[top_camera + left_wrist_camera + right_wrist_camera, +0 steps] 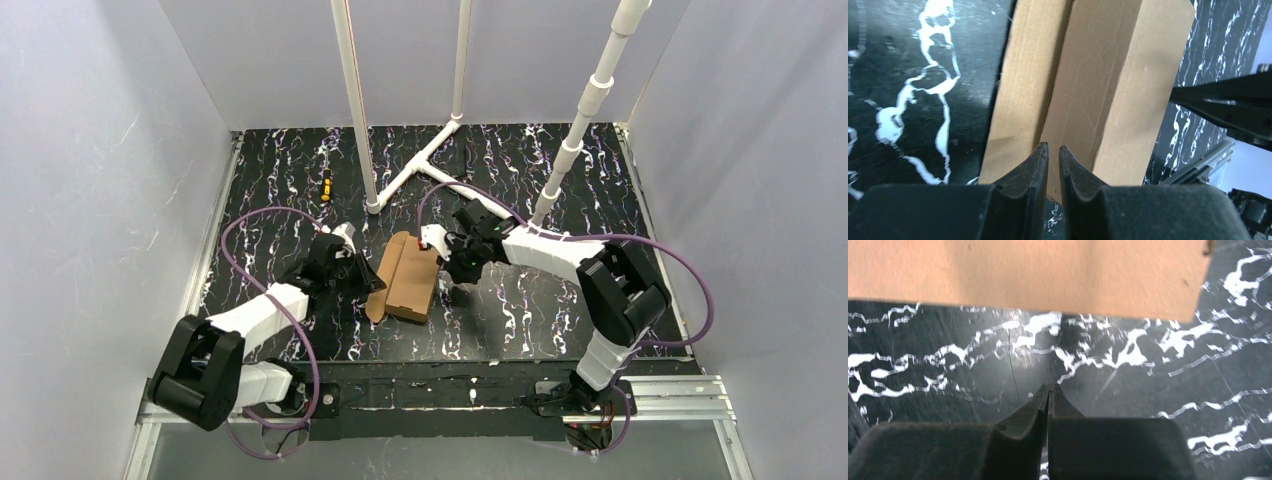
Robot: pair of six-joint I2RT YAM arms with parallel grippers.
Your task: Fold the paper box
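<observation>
Though narrowed to a thin slit, cannot be said to hold anything: left gripper point(1053, 146) at lower centre of the left wrist view, tips against the near edge of the paper box point(1108, 90), brown showing in the slit, so a nipped edge neither confirmed nor ruled out. On the right gripper point(1050, 386), pressed fully together with nothing between, at lower centre of the right wrist view, over bare table point(1148, 405) and apart from the cardboard edge running across the top of that frame.

Probably closed like this to serve as blunt pushers rather than pinchers. Set one on each side of the box in the top view, left of centre and right of centre, likely to brace it against sliding while a panel gets pressed over.

At mid-frame in the top view, lying on the marbled black surface between the two grippers. Plain brown corrugated board, unmarked, mostly folded: one long panel raised beside a lower one, a crease between them, a rounded corner at the upper right of the left wrist view. Looks close to a finished box.
</observation>
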